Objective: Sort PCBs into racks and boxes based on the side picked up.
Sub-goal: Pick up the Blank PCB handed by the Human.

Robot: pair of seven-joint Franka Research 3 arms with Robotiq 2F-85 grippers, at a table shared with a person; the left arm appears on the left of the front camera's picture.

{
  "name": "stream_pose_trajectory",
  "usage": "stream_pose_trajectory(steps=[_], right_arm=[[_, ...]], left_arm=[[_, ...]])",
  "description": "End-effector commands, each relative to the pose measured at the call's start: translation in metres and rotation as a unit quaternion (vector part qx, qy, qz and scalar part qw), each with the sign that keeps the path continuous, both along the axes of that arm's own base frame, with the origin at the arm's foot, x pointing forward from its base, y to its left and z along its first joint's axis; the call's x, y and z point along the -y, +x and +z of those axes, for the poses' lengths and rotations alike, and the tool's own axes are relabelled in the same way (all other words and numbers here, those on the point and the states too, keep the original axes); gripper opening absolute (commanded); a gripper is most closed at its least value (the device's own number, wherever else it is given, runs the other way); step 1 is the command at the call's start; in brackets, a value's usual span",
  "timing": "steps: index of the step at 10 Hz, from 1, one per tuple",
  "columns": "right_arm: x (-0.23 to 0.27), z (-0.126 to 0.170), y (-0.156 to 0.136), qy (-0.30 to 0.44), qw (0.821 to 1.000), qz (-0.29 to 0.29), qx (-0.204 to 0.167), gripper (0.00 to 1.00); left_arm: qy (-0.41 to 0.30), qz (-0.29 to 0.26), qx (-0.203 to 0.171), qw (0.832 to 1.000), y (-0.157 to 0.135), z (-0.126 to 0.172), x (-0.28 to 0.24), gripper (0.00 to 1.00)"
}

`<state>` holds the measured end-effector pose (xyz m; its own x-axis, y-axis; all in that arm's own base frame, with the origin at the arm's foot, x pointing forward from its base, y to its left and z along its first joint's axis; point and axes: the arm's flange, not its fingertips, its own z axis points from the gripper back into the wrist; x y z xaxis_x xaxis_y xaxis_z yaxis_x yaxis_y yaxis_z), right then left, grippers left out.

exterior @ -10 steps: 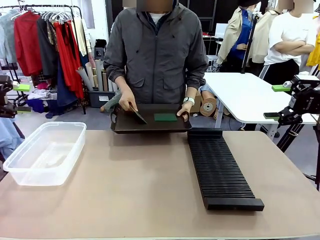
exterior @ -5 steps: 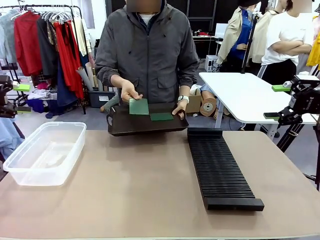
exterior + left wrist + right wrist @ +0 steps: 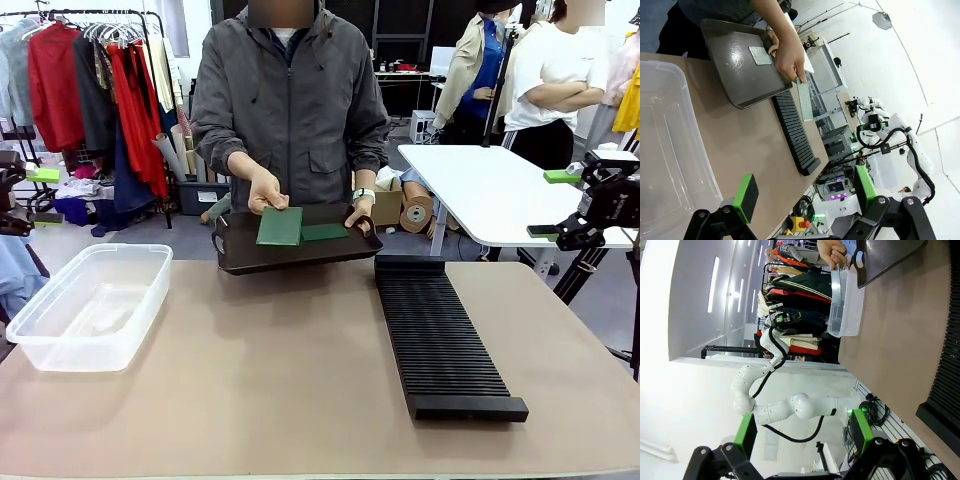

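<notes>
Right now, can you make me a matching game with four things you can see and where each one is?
Things:
1. clear box
2. black rack
3. left PCB
4. right PCB

Places:
A. lying flat on the black tray
B. on the table, at the robot's right
C. held up in the person's hand
D. on the table, at the robot's left

Pairs: 1-D, 2-B, 3-C, 4-A.
</notes>
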<state>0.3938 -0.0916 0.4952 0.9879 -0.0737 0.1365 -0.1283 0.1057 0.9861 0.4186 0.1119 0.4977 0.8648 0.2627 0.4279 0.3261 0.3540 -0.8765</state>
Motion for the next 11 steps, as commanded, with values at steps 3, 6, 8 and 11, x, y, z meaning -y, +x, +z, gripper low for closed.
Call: stream_pose_trajectory(steps=[3, 6, 8, 11], right_arm=[[0.001, 0.001, -0.001, 0.000, 1.000, 0.002, 0.001, 1.00], [0.001, 0.001, -0.001, 0.000, 1.000, 0.002, 0.001, 1.00], [0.001, 0.001, -0.001, 0.000, 1.000, 0.002, 0.001, 1.00], [0.001, 0.001, -0.001, 0.000, 1.000, 0.002, 0.001, 1.00]], left_arm=[[-0.010, 0.001, -0.002, 1.000, 0.000, 0.002, -0.001, 1.00], [0.000, 0.000, 0.000, 1.000, 0.000, 0.000, 0.000, 1.00], [-0.003, -0.009, -0.008, 1.000, 0.026, -0.009, 0.021, 1.00], [-0.005, -0.031, 0.000, 1.000, 0.062, -0.024, 0.056, 1.00]])
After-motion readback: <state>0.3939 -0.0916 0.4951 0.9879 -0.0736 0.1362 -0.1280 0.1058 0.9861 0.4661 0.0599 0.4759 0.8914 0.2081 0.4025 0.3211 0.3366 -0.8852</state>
